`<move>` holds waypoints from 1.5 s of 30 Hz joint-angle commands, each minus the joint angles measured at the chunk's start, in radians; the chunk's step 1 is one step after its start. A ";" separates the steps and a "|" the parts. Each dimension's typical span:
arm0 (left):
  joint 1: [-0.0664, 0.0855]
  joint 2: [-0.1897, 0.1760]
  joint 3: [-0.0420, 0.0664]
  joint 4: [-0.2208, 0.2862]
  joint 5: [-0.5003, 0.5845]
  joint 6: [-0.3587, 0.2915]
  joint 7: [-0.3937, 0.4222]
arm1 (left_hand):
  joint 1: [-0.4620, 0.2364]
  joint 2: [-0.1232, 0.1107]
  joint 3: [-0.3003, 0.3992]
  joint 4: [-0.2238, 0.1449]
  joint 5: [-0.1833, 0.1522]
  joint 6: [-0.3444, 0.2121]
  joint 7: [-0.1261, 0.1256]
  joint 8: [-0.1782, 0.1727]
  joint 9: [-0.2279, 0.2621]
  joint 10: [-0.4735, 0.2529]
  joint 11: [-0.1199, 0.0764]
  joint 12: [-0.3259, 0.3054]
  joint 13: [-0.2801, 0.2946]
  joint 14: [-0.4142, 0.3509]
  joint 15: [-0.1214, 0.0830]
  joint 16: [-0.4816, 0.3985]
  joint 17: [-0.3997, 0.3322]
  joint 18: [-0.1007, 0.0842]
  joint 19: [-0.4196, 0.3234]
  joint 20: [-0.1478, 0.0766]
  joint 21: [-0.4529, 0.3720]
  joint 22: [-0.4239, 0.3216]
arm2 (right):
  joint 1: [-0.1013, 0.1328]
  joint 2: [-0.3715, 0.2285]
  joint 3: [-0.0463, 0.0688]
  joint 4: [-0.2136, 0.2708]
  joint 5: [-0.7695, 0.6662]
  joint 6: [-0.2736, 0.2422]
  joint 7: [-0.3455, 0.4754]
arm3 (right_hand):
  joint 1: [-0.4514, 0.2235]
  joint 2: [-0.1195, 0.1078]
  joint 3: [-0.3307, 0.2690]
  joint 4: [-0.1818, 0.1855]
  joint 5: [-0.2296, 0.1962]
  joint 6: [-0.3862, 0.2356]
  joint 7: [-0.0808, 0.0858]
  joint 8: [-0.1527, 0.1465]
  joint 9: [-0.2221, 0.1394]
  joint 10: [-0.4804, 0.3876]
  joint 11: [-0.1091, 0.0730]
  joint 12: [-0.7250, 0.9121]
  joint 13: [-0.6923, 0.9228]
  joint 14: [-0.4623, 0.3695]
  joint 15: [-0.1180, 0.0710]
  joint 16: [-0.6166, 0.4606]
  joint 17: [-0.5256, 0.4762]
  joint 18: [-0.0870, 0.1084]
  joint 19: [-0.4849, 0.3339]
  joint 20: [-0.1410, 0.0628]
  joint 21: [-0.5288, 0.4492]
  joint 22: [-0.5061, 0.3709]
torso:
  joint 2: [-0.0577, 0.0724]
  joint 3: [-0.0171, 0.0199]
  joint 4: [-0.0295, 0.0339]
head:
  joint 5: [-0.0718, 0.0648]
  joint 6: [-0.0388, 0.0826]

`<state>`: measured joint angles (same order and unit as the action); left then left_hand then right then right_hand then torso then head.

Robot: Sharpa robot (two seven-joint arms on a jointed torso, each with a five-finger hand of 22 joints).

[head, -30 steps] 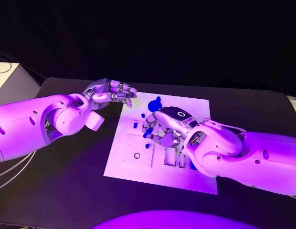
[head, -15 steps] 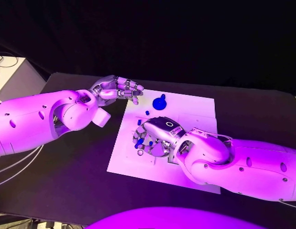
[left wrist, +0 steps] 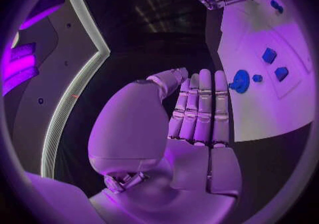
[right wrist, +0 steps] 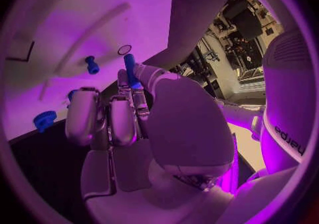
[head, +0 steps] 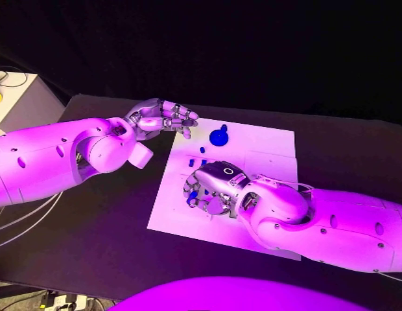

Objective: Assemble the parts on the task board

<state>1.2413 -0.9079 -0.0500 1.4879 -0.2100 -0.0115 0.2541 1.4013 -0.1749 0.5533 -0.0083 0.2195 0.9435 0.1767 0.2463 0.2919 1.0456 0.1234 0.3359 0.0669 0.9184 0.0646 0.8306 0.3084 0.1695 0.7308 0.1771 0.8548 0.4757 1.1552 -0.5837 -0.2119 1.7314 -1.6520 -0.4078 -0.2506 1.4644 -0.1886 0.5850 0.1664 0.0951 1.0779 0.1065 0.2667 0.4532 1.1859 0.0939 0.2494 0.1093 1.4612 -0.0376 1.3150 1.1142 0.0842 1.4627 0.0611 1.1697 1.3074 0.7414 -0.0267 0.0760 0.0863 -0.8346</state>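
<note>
Since half a second ago, the right hand (head: pixel 212 188) has stayed well above the board's (head: pixel 266 146) left half, shifting several centimetres across it, while the left hand (head: pixel 164 118) has edged a little toward the top of the frame.

At centre frame in the head view, the white board lies on the black desk (head: pixel 98 227). The right hand hangs over the board's left middle, fingers curled downward. In the right wrist view it pinches a slim blue peg (right wrist: pixel 130 71) between thumb and fingertips, the peg standing roughly upright above the board, near a small ring mark (right wrist: pixel 124 49).

The left hand hovers at upper centre-left of the head view, just off the board's top-left corner. Its fingers lie straight and close together, the thumb reaching forward toward the fingertips, and it holds nothing.

A blue gear (head: pixel 219 137) rests near the board's top edge, just right of the left hand. Small blue parts (head: pixel 201 149) sit just below it. The left wrist view shows the gear (left wrist: pixel 240 81) beside two blue blocks (left wrist: pixel 269 55).
</note>
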 commanded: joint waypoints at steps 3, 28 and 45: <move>0.000 0.001 0.001 0.002 0.007 0.017 0.007 | 0.000 0.008 -0.006 0.001 0.000 0.002 0.007 -0.004 0.001 0.002 0.004 -0.004 0.001 0.003 0.007 -0.004 0.002 0.011 0.006 0.001 -0.006 -0.001 | -0.005 0.004 -0.001 -0.007 -0.040 0.029 -0.019 | 0.002 0.008 0.044 -0.041 0.004 -0.001 0.007 0.004 0.002 0.061 -0.054 0.001 0.043 0.015 0.000 0.003 0.001 -0.017 0.022 0.000 0.001 0.135 | 0.000 -0.0009 0.0005 | 0.003 -0.004; 0.000 -0.003 0.001 0.004 0.007 0.017 0.005 | 0.000 0.008 -0.006 0.001 0.000 0.002 0.007 -0.004 0.001 0.002 0.004 -0.004 0.001 0.003 0.007 -0.004 0.002 0.011 0.006 0.001 -0.006 -0.001 | -0.012 -0.004 -0.004 -0.008 -0.049 0.078 -0.036 | -0.001 0.007 0.045 -0.043 0.006 -0.001 0.007 0.005 0.004 0.062 -0.054 0.000 0.044 0.016 0.000 0.004 0.003 -0.017 0.022 0.000 0.002 0.135 | -0.001 -0.0004 -0.0005 | 0.008 -0.012; 0.000 -0.003 0.001 0.003 0.007 0.020 0.001 | 0.000 0.008 -0.007 0.002 0.000 0.002 0.007 -0.005 0.002 0.002 0.004 -0.007 0.001 0.003 0.008 -0.005 0.002 0.011 0.007 0.001 -0.009 -0.002 | -0.013 -0.007 -0.004 -0.008 -0.054 0.077 -0.041 | -0.003 0.007 0.046 -0.045 0.008 -0.001 0.006 0.006 0.005 0.063 -0.054 -0.001 0.046 0.016 0.000 0.005 0.005 -0.017 0.023 0.000 0.004 0.136 | -0.001 -0.0005 -0.0001 | 0.007 -0.013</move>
<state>1.2411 -0.9120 -0.0500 1.4888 -0.2092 -0.0090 0.2519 1.4013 -0.1749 0.5504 -0.0053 0.2195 0.9435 0.1767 0.2462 0.2924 1.0456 0.1233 0.3359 0.0665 0.9220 0.0682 0.8306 0.3100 0.1694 0.7308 0.1771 0.8499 0.4744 1.1470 -0.5883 -0.2113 1.7293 -1.6948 -0.3729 -0.2724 1.4621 -0.1907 0.5891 0.1595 0.0996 1.0768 0.1085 0.2693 0.4576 1.1859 0.0939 0.2457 0.1531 1.4613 -0.0375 1.3149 1.1181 0.0843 1.4627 0.0611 1.1697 1.3076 0.7402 -0.0270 0.0755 0.0931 -0.8471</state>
